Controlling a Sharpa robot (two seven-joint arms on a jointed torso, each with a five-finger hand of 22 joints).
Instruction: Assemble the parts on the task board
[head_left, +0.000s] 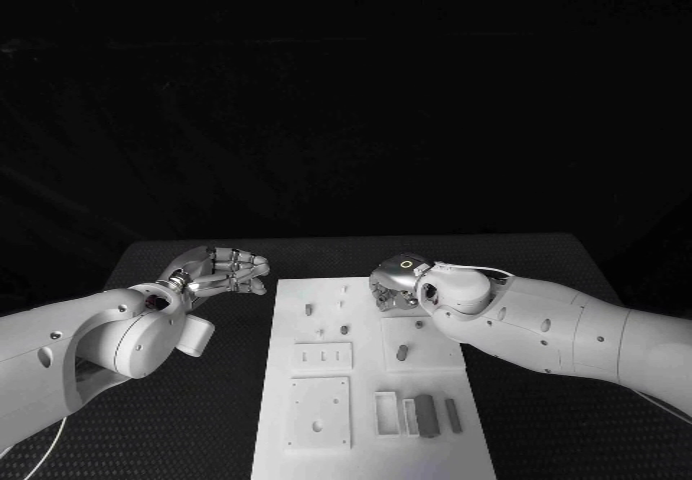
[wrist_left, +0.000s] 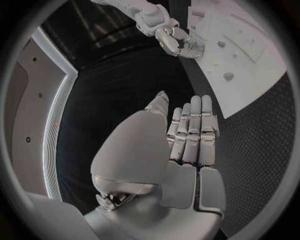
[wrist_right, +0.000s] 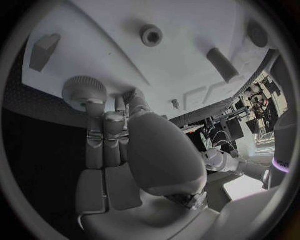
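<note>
One round part (wrist_right: 84, 90) touches the right hand's (wrist_right: 125, 145) fingertips (wrist_right: 94, 107).

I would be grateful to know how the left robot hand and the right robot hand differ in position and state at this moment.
The left robot hand hovers over the black table beside the task board, holding nothing; the right robot hand is down on the board. The left's fingers lie straight, while the right's fingers touch a round knurled part. Both are silver.

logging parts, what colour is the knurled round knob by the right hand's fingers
Grey, like the other parts; the knurled knob shows best in the right wrist view.
</note>
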